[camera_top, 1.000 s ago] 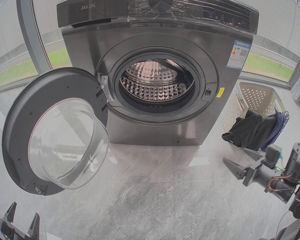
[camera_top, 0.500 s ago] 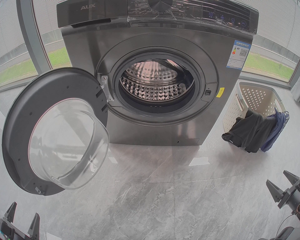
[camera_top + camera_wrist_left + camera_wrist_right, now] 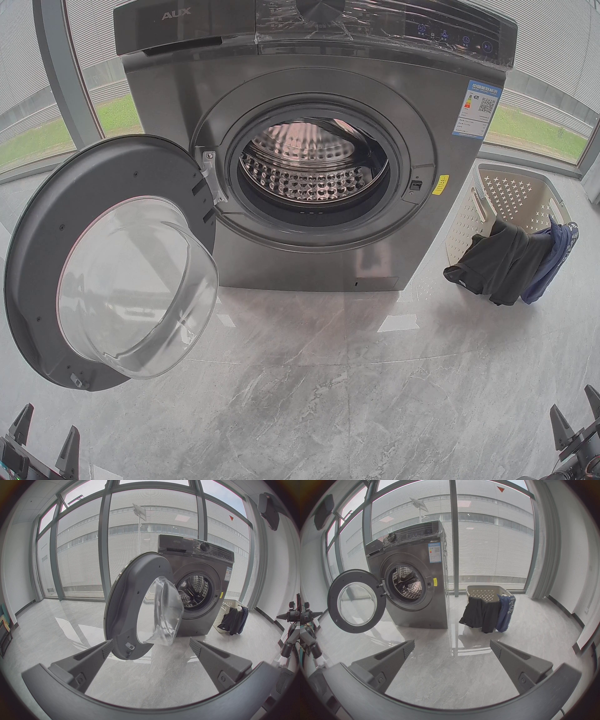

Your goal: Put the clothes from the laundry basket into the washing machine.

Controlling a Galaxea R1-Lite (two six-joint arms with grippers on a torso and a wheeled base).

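Note:
A grey front-loading washing machine (image 3: 300,125) stands ahead with its round door (image 3: 112,262) swung wide to the left and a bare steel drum (image 3: 309,165). To its right a cream laundry basket (image 3: 512,194) holds a black garment (image 3: 503,262) and a blue garment (image 3: 556,253), both draped over its front rim. My right gripper (image 3: 578,415) is open low at the right edge, well short of the basket. My left gripper (image 3: 45,431) is open at the lower left, near the door. In the wrist views, both the right gripper (image 3: 451,655) and the left gripper (image 3: 150,655) hold nothing.
Glossy grey floor (image 3: 325,387) stretches between me and the machine. The open door (image 3: 137,605) juts out over the floor on the left. Tall windows (image 3: 493,539) run behind the machine and basket, and a white wall (image 3: 578,567) closes the right side.
My right arm has pulled back from near the basket, dropping down to the lower right edge of the head view. The clothes, door and left gripper stay as they were.

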